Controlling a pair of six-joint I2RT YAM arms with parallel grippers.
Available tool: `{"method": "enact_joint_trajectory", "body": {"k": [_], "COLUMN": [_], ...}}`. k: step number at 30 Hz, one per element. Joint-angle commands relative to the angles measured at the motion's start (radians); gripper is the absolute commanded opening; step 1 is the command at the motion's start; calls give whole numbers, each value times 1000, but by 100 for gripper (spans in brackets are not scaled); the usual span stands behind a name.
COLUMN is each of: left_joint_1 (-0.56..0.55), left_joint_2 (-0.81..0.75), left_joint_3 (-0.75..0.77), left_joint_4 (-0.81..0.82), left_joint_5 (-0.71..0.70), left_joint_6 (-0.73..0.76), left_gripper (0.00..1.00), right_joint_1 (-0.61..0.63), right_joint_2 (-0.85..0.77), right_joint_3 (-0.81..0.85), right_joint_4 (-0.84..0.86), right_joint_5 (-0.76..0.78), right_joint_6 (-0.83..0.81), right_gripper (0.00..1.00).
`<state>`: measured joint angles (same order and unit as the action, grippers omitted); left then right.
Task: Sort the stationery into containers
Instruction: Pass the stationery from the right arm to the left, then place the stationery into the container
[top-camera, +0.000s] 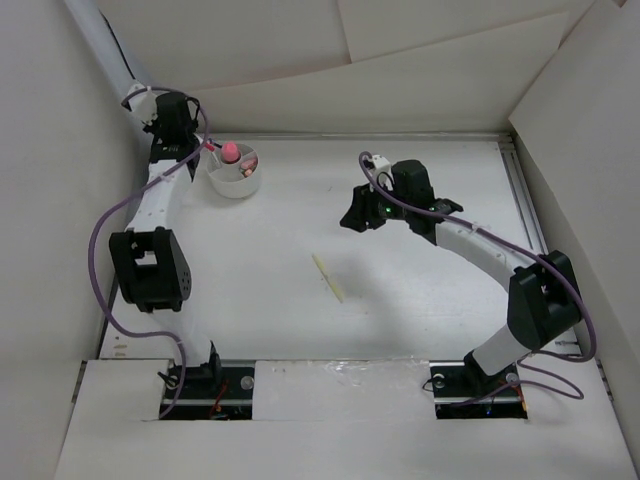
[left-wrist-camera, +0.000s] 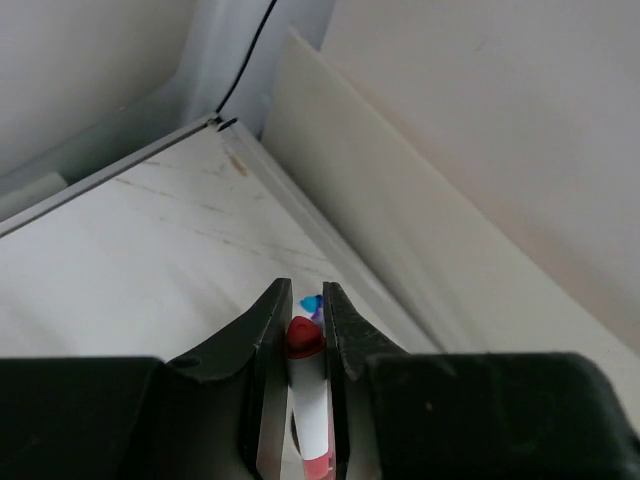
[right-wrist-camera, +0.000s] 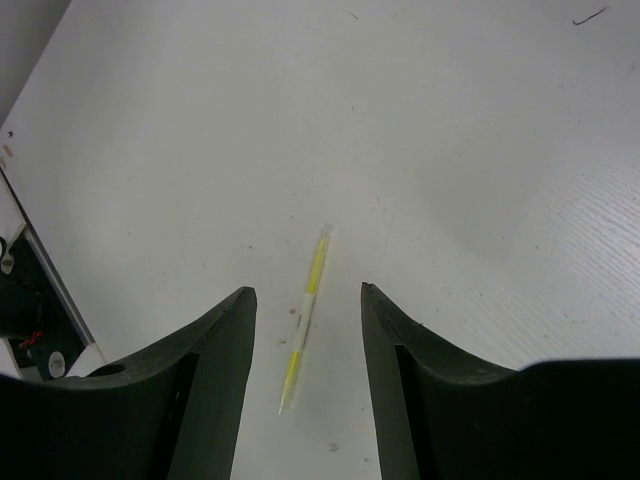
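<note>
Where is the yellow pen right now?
The yellow pen lies flat on the table near the middle of the top view; the open right tool points at it.

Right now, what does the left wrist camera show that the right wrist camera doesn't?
Only the left wrist view: the left tool shut on a white red-capped marker, a blue piece just past its cap, and the corner of the table against the wall boards. Only the right wrist view: the right tool open above a yellow pen lying flat, untouched. Both: dark fingers at the bottom and the white table.
</note>
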<state>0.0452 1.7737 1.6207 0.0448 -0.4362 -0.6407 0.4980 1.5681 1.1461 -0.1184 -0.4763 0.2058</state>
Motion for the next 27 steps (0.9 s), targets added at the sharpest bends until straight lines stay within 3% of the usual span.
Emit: {"method": "enact_joint_trajectory", "body": {"k": [1,7,12,27], "left_joint_1": [-7,-7,-7,-7], "left_joint_2": [38,111,161,282], "left_joint_3": [68,97,143,203], "left_joint_4": [-20,26,64,158], "left_joint_5": [-68,-99,-151,-151], "left_joint_6": [87,125,199,257], "left_gripper": [0,0,0,0], "right_joint_1": [16,16,25,226], "right_joint_2": [-39,-39,-19,-19], "right_joint_3": [1,1,-9,-31], "right_joint_4": [54,54,54,83], "right_joint_5": [11,21,31,174], "right_joint_6": [-3,-3,7,44], "right_gripper": [52,52,41,40]}}
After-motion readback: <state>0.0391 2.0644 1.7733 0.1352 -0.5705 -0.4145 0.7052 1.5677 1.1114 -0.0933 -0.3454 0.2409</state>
